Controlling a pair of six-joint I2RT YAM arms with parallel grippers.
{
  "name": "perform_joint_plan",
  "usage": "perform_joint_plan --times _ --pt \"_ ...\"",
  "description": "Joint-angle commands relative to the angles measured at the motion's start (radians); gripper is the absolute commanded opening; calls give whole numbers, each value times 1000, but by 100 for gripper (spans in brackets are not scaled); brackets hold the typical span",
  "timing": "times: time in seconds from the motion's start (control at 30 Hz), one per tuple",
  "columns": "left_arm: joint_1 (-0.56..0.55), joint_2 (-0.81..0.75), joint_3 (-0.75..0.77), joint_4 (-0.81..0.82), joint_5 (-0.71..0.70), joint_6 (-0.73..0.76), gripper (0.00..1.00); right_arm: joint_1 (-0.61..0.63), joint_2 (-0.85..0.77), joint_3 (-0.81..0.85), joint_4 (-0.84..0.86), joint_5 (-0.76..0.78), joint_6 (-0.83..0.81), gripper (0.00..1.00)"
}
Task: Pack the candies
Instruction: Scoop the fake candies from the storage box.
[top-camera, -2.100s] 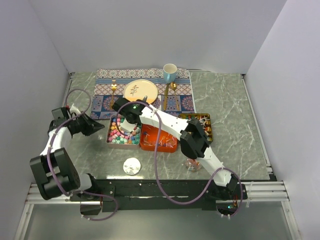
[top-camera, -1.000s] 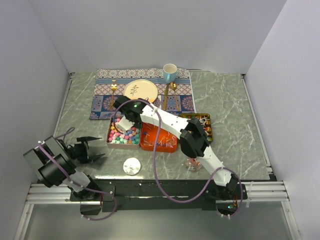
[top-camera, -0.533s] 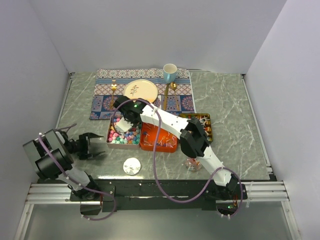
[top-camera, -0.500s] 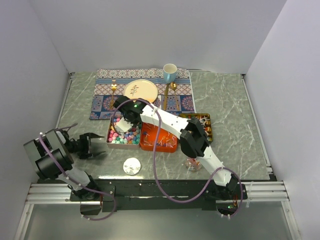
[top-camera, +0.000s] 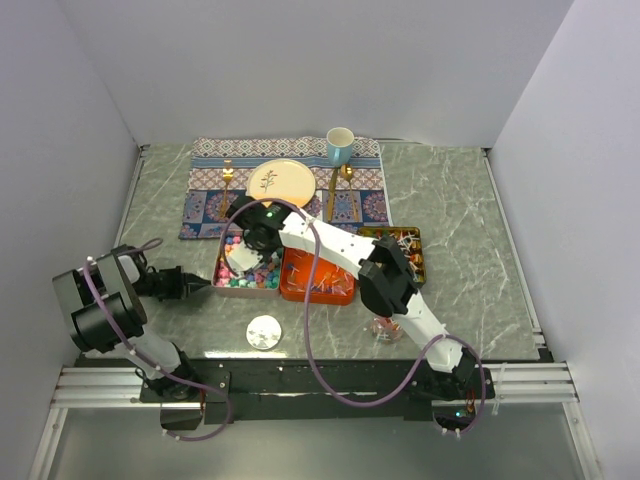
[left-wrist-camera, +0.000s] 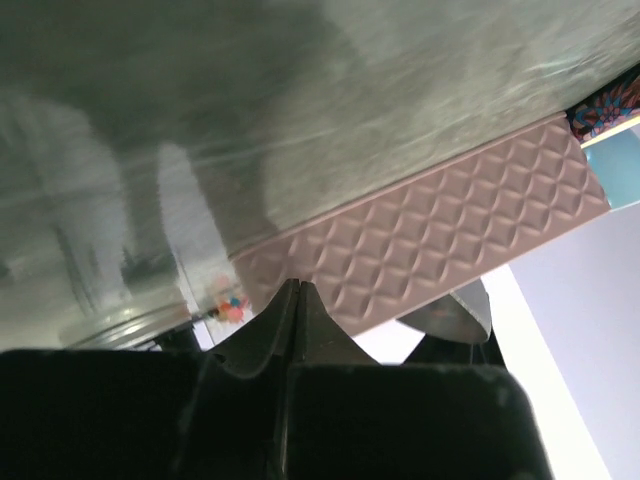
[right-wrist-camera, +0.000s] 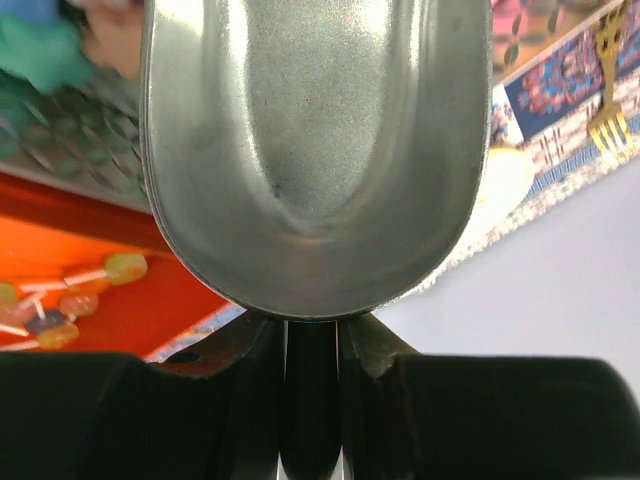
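Tins number 3, candies in each; right gripper clenches 1 metal scoop; left gripper is pinched closed.

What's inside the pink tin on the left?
Pastel candies fill the pink tin. The metal scoop in the right gripper covers part, so what lies beneath it is hidden.
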Motion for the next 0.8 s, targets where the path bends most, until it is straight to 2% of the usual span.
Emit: perform_joint_plan --times 0.0,0.37,0.53,0.77 --pt "-48 69 -47 -2 -31 -83 1 30 95 21 -135 -64 30 0" --pt "-48 38 -61 19 -19 -91 1 51 175 89 -166 -228 101 0" --pt "-48 37 -49 39 -8 -97 1 27 160 46 -175 -303 59 0" --pt "-41 26 -44 42 -8 -83 1 -37 151 38 -158 -429 96 0"
